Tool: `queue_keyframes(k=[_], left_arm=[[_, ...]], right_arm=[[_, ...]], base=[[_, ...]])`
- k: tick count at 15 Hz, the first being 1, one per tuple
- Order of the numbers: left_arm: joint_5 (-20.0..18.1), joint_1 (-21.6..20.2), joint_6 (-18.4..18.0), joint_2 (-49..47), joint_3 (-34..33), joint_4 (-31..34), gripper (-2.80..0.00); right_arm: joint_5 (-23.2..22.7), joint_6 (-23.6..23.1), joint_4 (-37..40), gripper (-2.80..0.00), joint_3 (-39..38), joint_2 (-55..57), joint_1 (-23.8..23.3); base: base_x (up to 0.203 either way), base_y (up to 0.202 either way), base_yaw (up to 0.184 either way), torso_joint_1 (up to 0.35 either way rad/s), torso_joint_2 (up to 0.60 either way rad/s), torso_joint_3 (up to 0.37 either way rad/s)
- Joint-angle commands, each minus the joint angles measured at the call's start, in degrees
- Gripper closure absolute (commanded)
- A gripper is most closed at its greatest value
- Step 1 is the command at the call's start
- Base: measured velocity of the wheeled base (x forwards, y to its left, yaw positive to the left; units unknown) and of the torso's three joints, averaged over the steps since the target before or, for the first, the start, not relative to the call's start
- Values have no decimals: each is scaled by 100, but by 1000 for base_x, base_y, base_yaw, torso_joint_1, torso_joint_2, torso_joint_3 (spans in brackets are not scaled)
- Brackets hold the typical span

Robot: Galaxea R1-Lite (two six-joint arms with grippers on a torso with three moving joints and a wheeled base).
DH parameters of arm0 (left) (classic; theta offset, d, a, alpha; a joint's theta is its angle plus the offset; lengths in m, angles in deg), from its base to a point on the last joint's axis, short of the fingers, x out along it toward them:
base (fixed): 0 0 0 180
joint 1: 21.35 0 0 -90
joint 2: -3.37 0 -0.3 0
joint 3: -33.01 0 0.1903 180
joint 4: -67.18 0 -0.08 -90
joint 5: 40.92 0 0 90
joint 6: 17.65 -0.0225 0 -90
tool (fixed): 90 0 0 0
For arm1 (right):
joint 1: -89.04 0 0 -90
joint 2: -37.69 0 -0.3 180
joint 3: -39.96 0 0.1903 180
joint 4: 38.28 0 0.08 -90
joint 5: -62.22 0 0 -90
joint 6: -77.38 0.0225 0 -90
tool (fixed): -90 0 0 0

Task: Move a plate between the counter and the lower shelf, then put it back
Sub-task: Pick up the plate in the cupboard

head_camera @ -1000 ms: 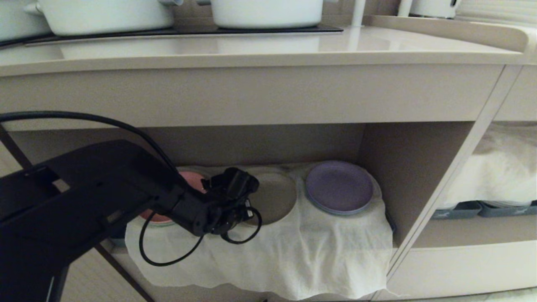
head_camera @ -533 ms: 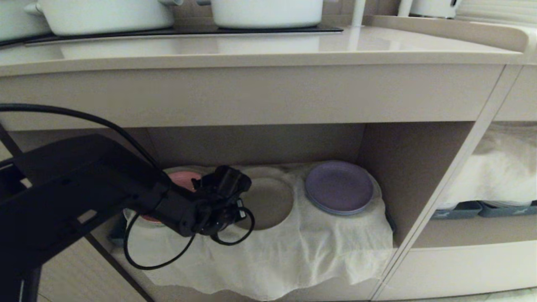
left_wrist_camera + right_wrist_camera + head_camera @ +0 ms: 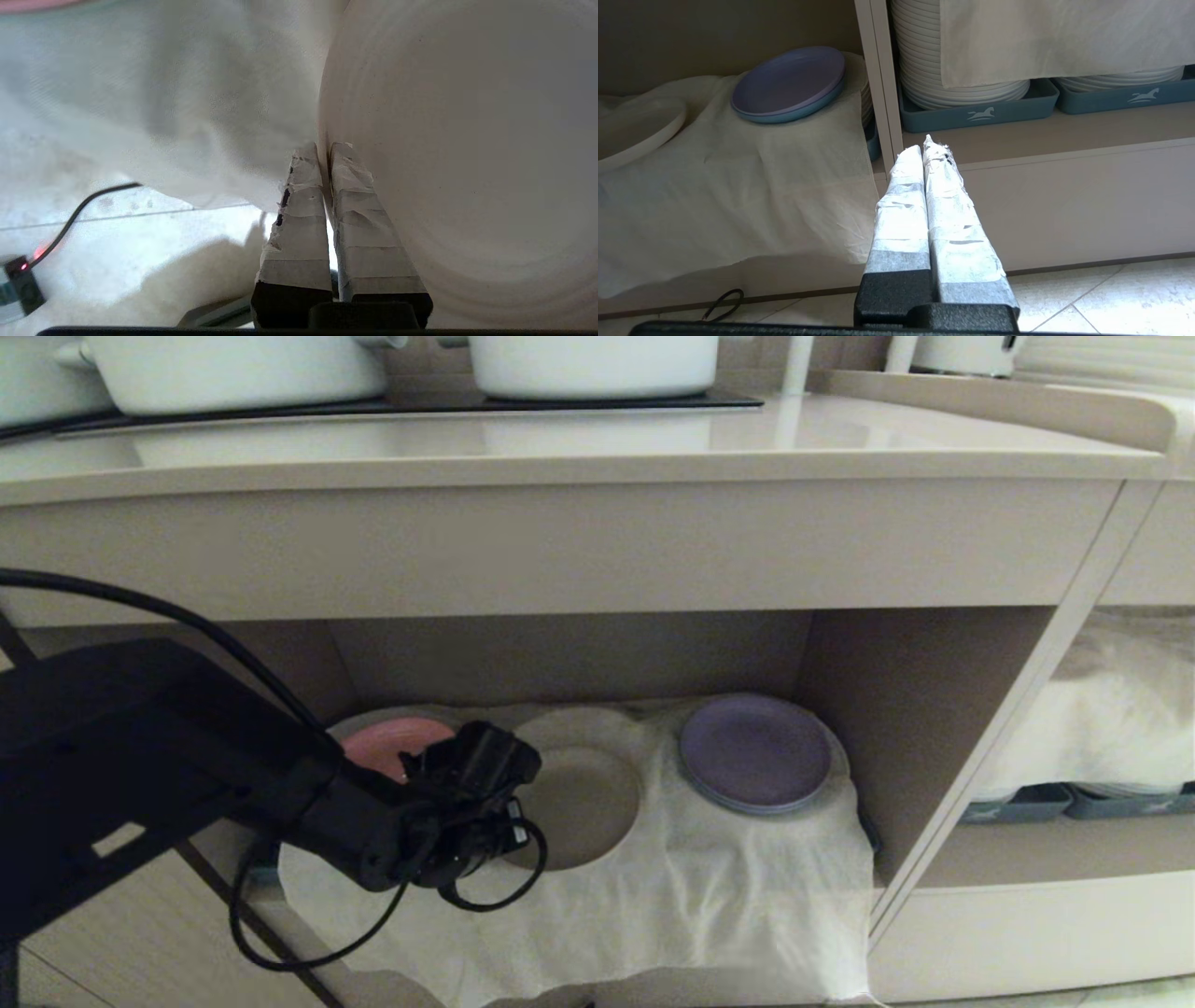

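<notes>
— Three small plates on that shelf; which one do you have?

— My left hand (image 3: 323,156) is clamped on the rim of the small round cream-beige plate (image 3: 574,803), one finger inside the rim, the other outside. From the hand, the plate spreads away beyond the fingertips, its near edge pinched between them. The round pink plate (image 3: 387,747) lies just behind my wrist, and the round purple plate (image 3: 754,753) sits well past the far side of the one I hold.

— Where is the plate right now?

— Inside the wide beige-walled lower shelf (image 3: 910,709), low over the wrinkled white cloth (image 3: 709,905) draped on its floor. Whether its base touches the cloth or hangs just above it, I cannot tell.

— And your other hand?

— My right hand (image 3: 927,151) hangs off to the side near the floor, fingers pressed together on nothing, out by the neighbouring recess with its stacked white plates (image 3: 962,84).

— Which step is this?

— I judge it the carry out of the shelf. The long smooth beige counter (image 3: 560,457) is above the hand, with its thick front edge overhanging the opening.

— What does the next move call for?

— Drawing the plate toward me until it clears that edge, keeping it level, then lifting. The cloth could drag along if the base catches it.
</notes>
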Motion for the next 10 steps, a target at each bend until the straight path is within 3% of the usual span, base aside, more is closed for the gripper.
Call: queue_keyframes(k=[1,10], left_arm=[[14,5,26,181,-101,-9,0],[23,38,35,835,-762,-9,0]], right_arm=[[1,2,-2,0,0,0,0],[1,2,-2,0,0,0,0]], base=[[0,0,0,0,0,0],[0,0,0,0,0,0]])
